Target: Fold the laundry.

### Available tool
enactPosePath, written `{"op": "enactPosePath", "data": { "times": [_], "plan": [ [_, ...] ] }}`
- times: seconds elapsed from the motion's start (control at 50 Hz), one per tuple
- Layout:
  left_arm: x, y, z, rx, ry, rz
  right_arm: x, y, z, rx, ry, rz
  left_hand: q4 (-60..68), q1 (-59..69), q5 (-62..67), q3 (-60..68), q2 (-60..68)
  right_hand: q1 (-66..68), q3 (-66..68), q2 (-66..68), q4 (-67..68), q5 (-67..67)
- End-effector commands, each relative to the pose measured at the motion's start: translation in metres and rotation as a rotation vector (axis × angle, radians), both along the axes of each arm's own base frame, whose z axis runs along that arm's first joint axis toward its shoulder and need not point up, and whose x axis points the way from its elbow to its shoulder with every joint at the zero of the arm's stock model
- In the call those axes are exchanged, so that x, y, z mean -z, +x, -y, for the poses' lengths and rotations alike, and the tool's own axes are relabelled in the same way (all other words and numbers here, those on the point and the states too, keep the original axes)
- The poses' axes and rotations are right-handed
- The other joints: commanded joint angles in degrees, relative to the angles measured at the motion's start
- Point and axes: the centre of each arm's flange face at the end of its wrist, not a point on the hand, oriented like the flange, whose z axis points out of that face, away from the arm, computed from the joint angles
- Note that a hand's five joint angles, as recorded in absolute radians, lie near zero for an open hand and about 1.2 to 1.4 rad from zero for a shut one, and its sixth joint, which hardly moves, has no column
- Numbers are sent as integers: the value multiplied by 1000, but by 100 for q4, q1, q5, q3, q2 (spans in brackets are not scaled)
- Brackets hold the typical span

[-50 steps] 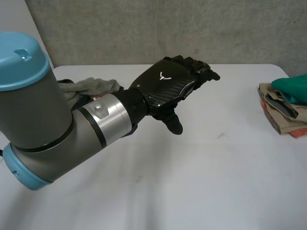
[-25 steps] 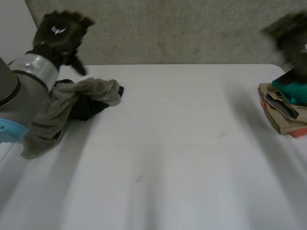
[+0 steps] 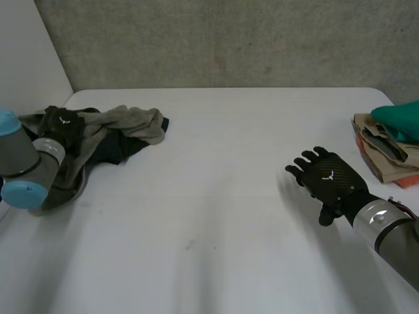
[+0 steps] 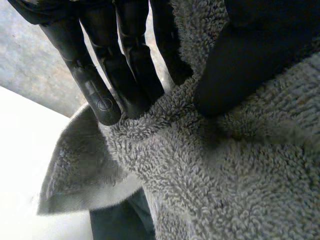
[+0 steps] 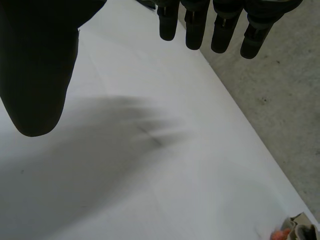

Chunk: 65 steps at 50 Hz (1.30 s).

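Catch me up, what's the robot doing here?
Left hand pinches the grey towel, part of a crumpled pile at the far left corner of the table. Right hand hovers open over bare table, holding nothing. A stack of folded clothes sits at the right edge. The towel is not yet folded.

White desk is stretching across the head view. A small dark scuff is sitting on the desk toward its near side, and a fainter mark is lying further toward its right end. A rough grey wall is standing behind the desk's far edge. A plain white panel is rising at the desk's far left corner.
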Motion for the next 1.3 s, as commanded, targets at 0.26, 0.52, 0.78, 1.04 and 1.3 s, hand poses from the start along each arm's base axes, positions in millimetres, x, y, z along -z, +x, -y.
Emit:
{"op": "enactPosePath", "data": {
  "times": [0.26,0.52,0.78,1.04,1.3],
  "plan": [
    [-206,-144,-136,472,-307,-639,-38,-19,26,277,-121,145,1250,1564,1558,1356,1303,-293,-189,-221,-192,-271],
    [-93,-208,-186,594,103,-601,-47,-21,24,322,-57,264,1250,1564,1558,1356,1303,-293,-189,-221,-192,-271],
    [-73,-200,-236,607,238,-340,-61,-15,25,283,-2,241,-2850,-2536,-2542,-2744,-2797,-293,-189,-221,-192,-271],
    [-120,-146,-225,389,117,-415,-81,28,62,9,-22,134,-4484,-4170,-4175,-4378,-4431,-293,-189,-221,-192,-271],
    [-76,-145,-194,266,238,-488,-25,81,94,-214,-49,36,-4366,-4052,-4058,-4260,-4313,-293,-189,-221,-192,-271]
  ]
}}
